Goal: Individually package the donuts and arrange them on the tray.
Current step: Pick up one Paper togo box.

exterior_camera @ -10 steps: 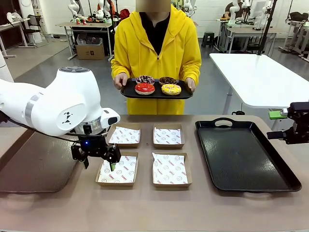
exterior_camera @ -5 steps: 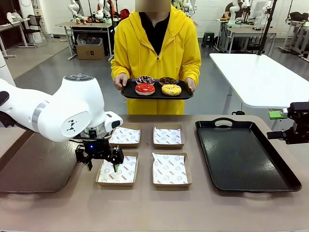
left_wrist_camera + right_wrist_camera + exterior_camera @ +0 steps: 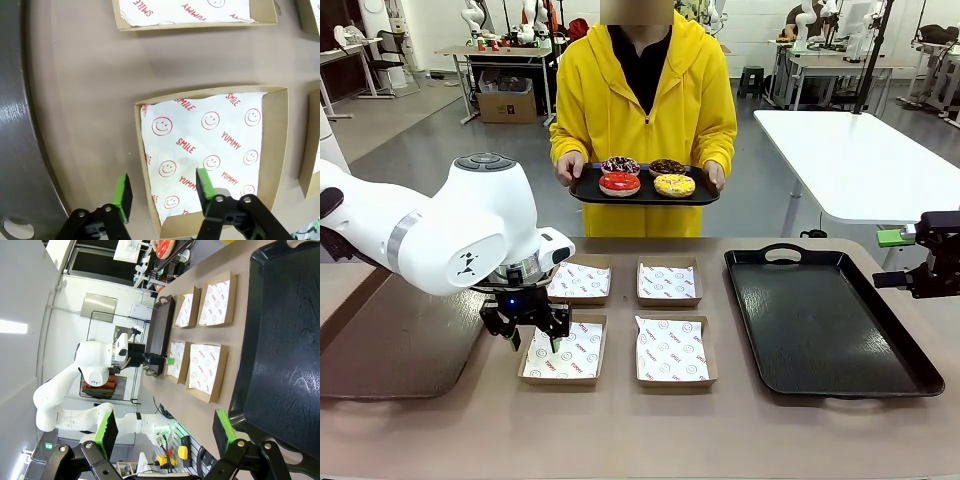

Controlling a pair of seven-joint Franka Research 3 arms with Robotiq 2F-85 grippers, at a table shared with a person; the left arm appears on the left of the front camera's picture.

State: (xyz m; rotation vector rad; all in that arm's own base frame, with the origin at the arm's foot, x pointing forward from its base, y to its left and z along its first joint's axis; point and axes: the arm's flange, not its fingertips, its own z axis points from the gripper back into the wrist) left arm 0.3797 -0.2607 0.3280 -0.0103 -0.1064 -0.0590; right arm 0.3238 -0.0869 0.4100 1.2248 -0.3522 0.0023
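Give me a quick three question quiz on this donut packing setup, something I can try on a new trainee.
1. How many paper-lined boxes sit on the table?
2. Where are the donuts right now? A: in the boxes. B: on the small tray that the person carries. C: on the bare table.
3. True or false: the left gripper has one finger inside the near-left box and the other outside its wall.

Key: 1 four; 2 B; 3 true.
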